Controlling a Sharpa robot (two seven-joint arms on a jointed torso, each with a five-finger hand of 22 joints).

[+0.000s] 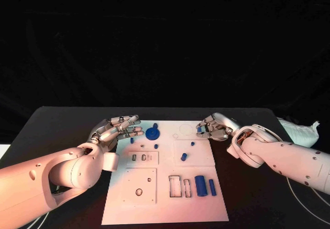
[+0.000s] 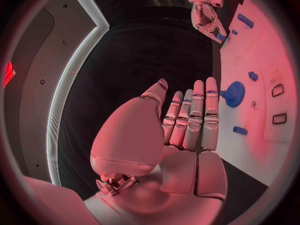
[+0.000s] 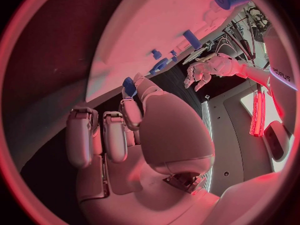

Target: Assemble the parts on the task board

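From the head view, the flat white rectangular task board lay mid-table with most small blue plastic parts loose on it — a round blue toothed gear near its far edge, a blue cylinder beside empty slots — so assembly looked barely begun. The left hand hovered at the board's far left corner, fingers apart, holding nothing. In the left wrist view those fingers lay straight, side by side. In the right wrist view the right hand pinched a small blue piece at its fingertips
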